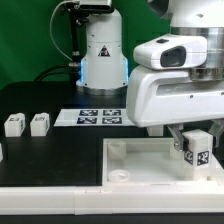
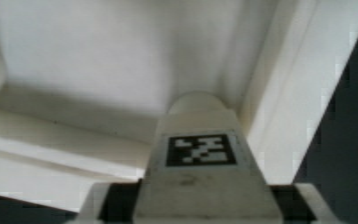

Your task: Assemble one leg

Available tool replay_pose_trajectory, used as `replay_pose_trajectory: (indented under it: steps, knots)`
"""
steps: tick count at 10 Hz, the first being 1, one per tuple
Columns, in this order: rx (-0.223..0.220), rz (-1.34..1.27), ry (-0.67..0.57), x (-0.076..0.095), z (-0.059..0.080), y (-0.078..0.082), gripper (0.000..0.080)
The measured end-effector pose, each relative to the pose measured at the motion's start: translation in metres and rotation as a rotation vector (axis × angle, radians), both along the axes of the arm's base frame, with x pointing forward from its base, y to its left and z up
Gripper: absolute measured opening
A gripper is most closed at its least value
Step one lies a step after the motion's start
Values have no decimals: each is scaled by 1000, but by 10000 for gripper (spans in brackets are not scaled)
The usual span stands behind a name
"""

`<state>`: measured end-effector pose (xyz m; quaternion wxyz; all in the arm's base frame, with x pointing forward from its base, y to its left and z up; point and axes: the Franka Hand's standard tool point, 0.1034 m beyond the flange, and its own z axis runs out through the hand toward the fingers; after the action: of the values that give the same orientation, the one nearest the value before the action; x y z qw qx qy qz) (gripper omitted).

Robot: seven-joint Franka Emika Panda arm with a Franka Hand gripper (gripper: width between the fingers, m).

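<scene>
My gripper [image 1: 194,150] is shut on a leg [image 1: 195,153], a small white block with a black-and-white tag, and holds it upright on the front right corner of the large white square panel [image 1: 135,160]. In the wrist view the leg [image 2: 202,140] sticks out between the black pads [image 2: 119,203] and points toward the panel's inner corner [image 2: 87,90], by its raised rim. Two more legs [image 1: 13,125] [image 1: 40,123] stand on the black table at the exterior view's left. A further leg is cut off at the left edge.
The marker board [image 1: 95,117] lies flat behind the panel, in front of the robot base [image 1: 100,50]. The panel's raised rim [image 2: 309,90] runs close beside the held leg. The table's front edge lies just below the panel.
</scene>
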<state>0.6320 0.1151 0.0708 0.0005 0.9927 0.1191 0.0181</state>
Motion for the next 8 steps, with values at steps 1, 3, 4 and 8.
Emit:
replay_pose_trajectory:
  steps: [1, 3, 4, 8]
  knots:
    - [1, -35, 0, 0, 0, 0, 291]
    - [2, -43, -1, 0, 0, 0, 290]
    - [11, -230, -27, 1, -1, 3, 290]
    - [47, -796, -36, 1, 0, 4, 291]
